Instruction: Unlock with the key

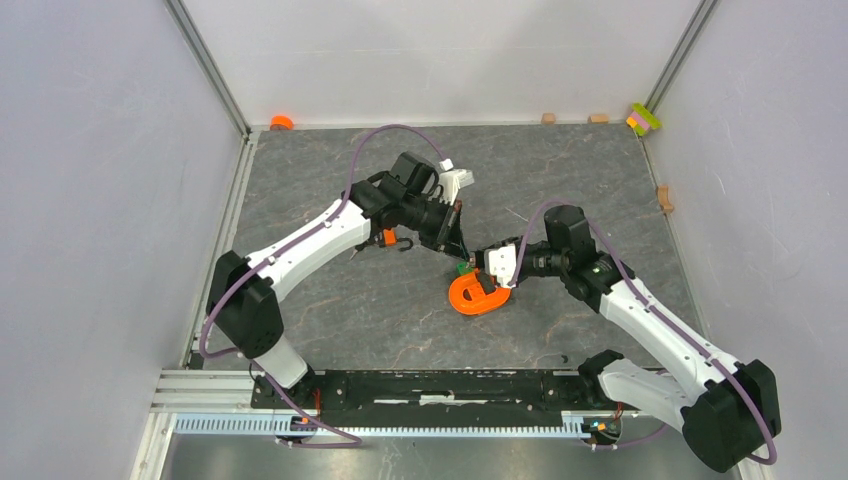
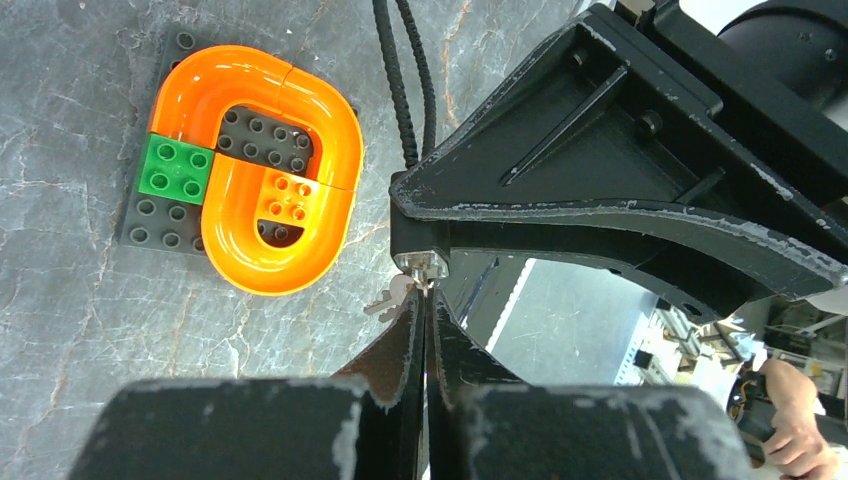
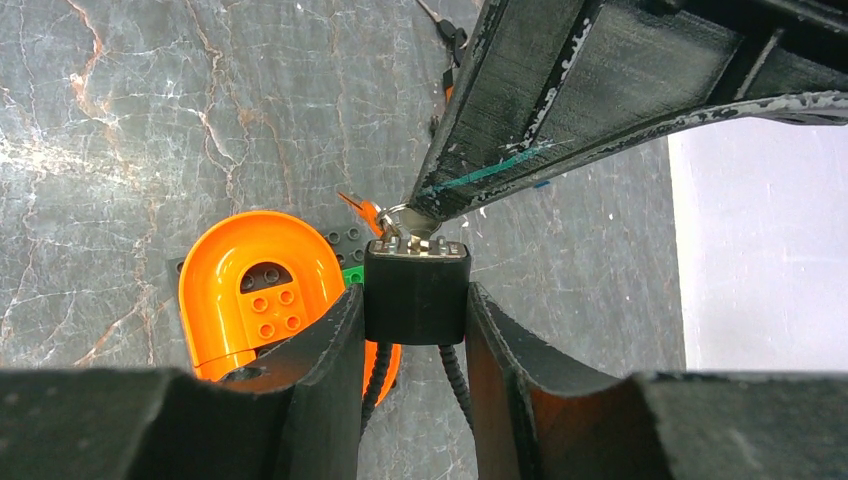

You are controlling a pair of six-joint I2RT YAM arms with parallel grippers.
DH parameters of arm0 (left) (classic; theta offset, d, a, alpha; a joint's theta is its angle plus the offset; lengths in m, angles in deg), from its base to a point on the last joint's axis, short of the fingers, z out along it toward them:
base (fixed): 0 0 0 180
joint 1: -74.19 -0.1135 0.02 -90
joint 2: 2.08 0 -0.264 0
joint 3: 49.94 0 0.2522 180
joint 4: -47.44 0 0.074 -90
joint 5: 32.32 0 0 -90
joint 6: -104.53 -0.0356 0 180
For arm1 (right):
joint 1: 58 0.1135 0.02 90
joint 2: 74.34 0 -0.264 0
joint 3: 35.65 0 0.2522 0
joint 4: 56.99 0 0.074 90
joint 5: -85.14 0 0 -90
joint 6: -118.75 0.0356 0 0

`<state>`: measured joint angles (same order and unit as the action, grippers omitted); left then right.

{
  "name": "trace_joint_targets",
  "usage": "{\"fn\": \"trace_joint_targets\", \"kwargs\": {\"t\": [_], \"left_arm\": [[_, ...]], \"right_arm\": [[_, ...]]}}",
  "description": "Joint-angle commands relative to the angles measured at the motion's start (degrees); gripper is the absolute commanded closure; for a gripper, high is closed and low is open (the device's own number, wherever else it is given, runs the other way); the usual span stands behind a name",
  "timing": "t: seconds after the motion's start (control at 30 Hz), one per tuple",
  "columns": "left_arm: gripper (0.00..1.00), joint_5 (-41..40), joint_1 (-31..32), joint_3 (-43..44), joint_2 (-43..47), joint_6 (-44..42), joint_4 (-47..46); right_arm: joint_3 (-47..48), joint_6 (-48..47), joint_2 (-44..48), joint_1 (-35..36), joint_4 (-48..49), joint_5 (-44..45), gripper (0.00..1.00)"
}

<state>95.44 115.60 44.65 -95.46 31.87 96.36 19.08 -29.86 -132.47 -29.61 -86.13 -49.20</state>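
Lying near the lock (image 3: 416, 290), an orange ring (image 2: 240, 75) sits on a studded plate (image 2: 150, 215).

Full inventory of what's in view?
plate: 1, grey, centre
ring piece: 1, orange, on plate
brick: 1, green, on plate
lock: 1, black, on black cable, beside ring piece
key: 1, silvery, at lock's top
padlock: 1, orange, black shackle, left of centre
wood blocks: 3, tan, far and right edges
block stack: 1, yellow-pink-green, far right corner
orange bit: 1, far left corner
left gripper: black, shut on key
right gripper: black, gripping lock
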Motion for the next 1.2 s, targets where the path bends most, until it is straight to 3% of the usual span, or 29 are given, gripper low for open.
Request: {"fn": "trace_joint_targets", "kwargs": {"t": [0.0,0.33,0.8,0.97,1.07,1.17], "left_arm": [[0.98,3.5,0.1,-1.6,-1.1,6.9,-6.6],[0.98,4.6,-0.6,-4.7,-1.7,11.4,-11.5],[0.97,3.2,-0.6,-3.5,-1.7,8.2,-10.3],[0.73,0.7,-0.6,-2.6,0.9,4.6,-8.6],[0.69,0.0,-0.6,-1.7,1.5,2.9,-7.7],[0.70,-0.1,-0.6,-1.0,1.5,1.8,-6.8]], "right_arm": [[-0.2,1.6,1.1,0.3,7.3,-1.5,1.00],[-0.6,3.2,1.2,0.4,9.2,-2.2,1.00],[-0.5,2.9,1.1,0.5,8.5,-1.8,1.00],[-0.3,1.4,0.8,0.5,7.3,-0.5,1.00],[-0.3,1.3,0.5,0.5,7.0,-0.7,1.00],[-0.2,1.1,0.2,0.6,6.8,-0.7,1.00]]}}
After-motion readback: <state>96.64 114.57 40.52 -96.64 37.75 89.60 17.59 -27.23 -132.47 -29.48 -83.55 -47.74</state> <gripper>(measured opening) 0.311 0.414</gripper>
